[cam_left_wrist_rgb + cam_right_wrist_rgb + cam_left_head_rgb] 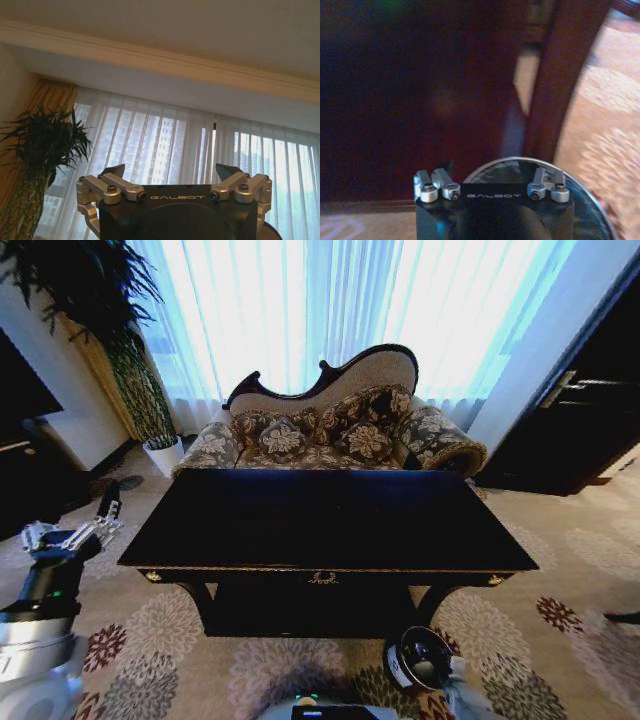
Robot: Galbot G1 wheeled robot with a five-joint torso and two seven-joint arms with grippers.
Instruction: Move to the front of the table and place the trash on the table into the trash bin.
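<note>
One table (330, 520) ahead, top bare and glossy. One trash bin (425, 657) on the carpet by its right front leg, contents unclear. Left gripper (170, 176) raised beside the table, fingers spread apart. Right gripper (492, 172) directly over the bin's rim, fingers parted.

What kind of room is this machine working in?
Likely a hotel suite or formal living room: an ornate floral sofa before sheer-curtained windows, a glossy black table on patterned carpet, and a tall potted plant.
</note>
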